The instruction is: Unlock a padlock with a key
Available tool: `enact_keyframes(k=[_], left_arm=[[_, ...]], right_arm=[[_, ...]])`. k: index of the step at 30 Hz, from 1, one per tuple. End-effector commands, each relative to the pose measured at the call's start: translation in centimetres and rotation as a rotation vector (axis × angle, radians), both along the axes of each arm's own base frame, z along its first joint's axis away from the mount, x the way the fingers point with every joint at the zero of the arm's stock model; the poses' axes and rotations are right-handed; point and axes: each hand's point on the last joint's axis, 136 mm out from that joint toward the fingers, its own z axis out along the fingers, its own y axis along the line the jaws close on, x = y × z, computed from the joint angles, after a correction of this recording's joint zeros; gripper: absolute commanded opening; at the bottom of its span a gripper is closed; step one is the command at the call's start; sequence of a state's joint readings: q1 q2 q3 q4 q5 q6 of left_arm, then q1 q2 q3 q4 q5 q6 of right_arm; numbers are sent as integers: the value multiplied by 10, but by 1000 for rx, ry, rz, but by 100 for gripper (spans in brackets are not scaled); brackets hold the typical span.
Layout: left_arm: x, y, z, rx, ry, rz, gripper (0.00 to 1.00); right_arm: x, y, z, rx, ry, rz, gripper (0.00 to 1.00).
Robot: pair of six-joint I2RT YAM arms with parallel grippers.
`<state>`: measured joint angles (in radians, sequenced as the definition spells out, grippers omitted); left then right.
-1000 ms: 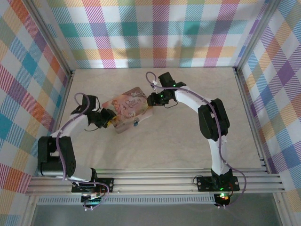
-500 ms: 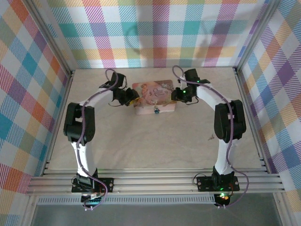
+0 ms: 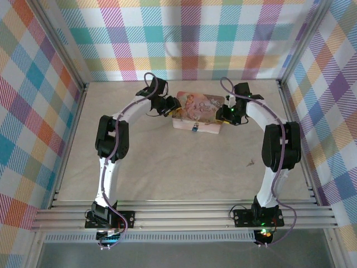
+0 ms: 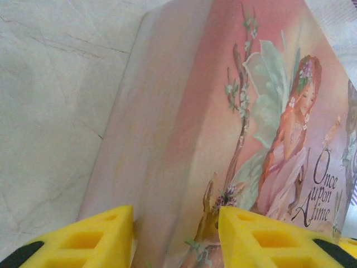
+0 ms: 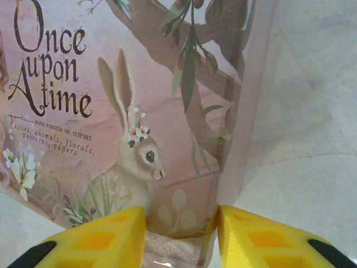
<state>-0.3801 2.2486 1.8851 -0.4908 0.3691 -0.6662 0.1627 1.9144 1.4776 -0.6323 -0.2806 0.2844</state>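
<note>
On beige tabletop (image 3: 184, 167), plaid walls (image 3: 189, 39) around, left tool (image 4: 174, 224), right tool (image 5: 182, 223) part-open astride box (image 3: 198, 106), grip unclear.

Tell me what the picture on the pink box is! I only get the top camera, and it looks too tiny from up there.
Observer: On the left wrist camera, the pink box has a fairy with green wings, next to the words "Once upon A time".
Operator: Cool! Any animals?
Observer: Yes. The right wrist camera shows a rabbit with little flowers on its head.
Operator: Are the grabbers on the box?
Observer: The right gripper has the box's edge between its yellow fingers, and so does the left gripper at the other end. I cannot tell whether they are squeezing.
</note>
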Motion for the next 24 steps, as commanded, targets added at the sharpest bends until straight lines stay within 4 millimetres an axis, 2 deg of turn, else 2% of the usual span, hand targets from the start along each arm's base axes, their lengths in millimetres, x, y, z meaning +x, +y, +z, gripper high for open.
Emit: enact_keyframes(k=[1, 3, 5, 9, 12, 15, 20, 24], left_arm=[[-42, -30, -6, -16, 80, -80, 45], [-47, -24, -6, 2, 81, -73, 48], [-52, -17, -7, 24, 81, -57, 56], [-60, -6, -4, 64, 71, -38, 67], [-63, 3, 3, 100, 54, -34, 72], [-66, 13, 13, 145, 27, -35, 75], [-78, 35, 23, 232, 4, -21, 77], [-90, 40, 26, 251, -9, -21, 78]], right_arm=[[-14, 30, 26, 109, -20, 69, 41], [-15, 30, 29, 113, -20, 62, 44], [-15, 29, 33, 119, -22, 44, 47], [-19, 25, 45, 133, -32, 9, 56], [-25, 7, 53, 107, -40, -50, 59], [-37, -24, 57, 55, -30, -155, 61], [-84, -85, 45, -55, 55, -343, 58], [-131, -111, 17, -102, 151, -417, 52]])
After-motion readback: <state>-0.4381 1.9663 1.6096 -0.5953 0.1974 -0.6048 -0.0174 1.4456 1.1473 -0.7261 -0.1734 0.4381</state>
